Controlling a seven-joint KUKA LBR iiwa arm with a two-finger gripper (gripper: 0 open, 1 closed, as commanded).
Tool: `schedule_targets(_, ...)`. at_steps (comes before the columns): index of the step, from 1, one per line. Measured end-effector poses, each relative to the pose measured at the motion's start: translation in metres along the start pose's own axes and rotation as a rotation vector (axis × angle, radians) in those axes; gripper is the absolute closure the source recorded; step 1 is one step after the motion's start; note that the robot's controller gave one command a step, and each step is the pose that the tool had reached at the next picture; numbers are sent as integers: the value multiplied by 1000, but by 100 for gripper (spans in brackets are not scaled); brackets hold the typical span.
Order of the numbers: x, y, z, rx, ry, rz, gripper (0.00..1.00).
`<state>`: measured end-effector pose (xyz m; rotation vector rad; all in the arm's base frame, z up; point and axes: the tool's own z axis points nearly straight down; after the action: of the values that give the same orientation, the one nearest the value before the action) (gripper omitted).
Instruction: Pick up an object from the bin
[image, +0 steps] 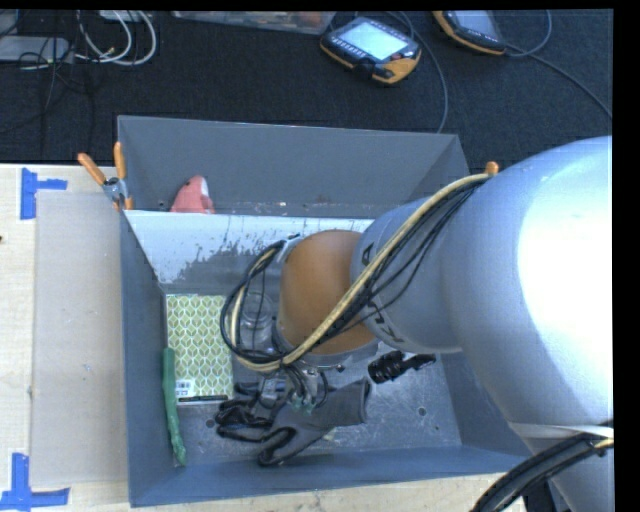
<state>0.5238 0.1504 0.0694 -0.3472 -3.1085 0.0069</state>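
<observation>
Though its state is unreadable, the claw sits near a flat leaf-patterned card.

The arm reaches in from the right — orange-covered wrist mid-frame, gripper pointing down at lower centre.

The arm is a broad, smooth silver-white casing, rounded like a barrel. At its wrist sits a glossy orange-brown dome cover. Black cables and one pale yellow cable loop along the casing and round the dome, above the dark metal gripper
</observation>
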Motion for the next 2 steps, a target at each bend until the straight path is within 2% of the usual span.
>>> schedule_targets(1, 0, 0, 0, 0, 0, 0, 100)
schedule_targets(2, 3, -1, -12, 3, 7, 1, 100)
